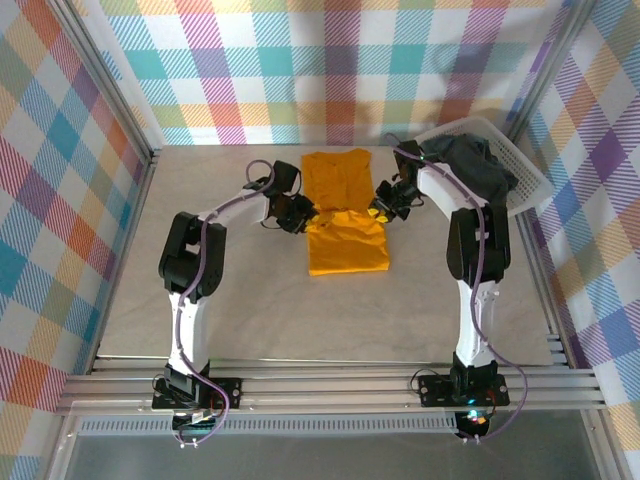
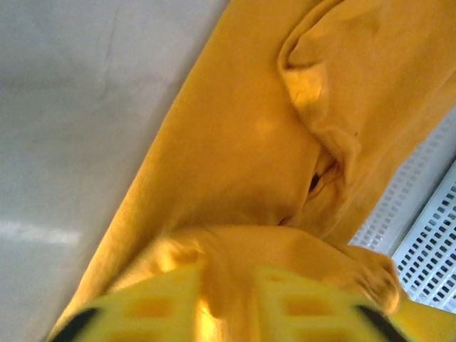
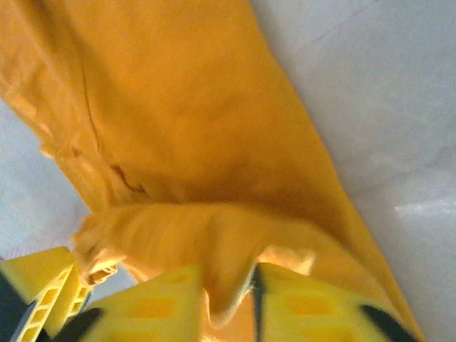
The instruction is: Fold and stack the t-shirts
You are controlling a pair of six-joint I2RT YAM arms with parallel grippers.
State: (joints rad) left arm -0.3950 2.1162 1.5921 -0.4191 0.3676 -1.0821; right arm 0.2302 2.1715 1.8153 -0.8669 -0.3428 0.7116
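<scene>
The robot is busy folding the orange shirt [image 1: 345, 240]. The shirt lies flat in the middle of the table [image 1: 250, 310], closer to the far edge than to the near one. The half near the arms looks like a neat folded block. The other half stretches away toward the far edge.

The left gripper [image 1: 300, 215] is at the shirt's left side and the right gripper [image 1: 385, 205] is at its right side. Both sit where the two halves meet. Up close, the left gripper [image 2: 228, 306] is partly open, with a bunch of orange cloth between its yellow fingers [image 2: 157, 306]. The right gripper [image 3: 228, 299] is partly open at the cloth in the same way.

I think this is the middle of a fold, with both grippers partly open at one edge of the shirt. Next, they should grip that edge and move it across together, at the same speed and height, so the cloth stays straight. Then they should lay it down flat and let go. If one side gets ahead, the fold may come out crooked.

A white basket [image 1: 525, 165] sits at the far right corner of the table. The black shirt [image 1: 475, 165] is bunched up inside it, not folded yet. I guess it gets its turn after the orange one and then goes on the stack. I cannot tell if there is anything else in the basket.
</scene>
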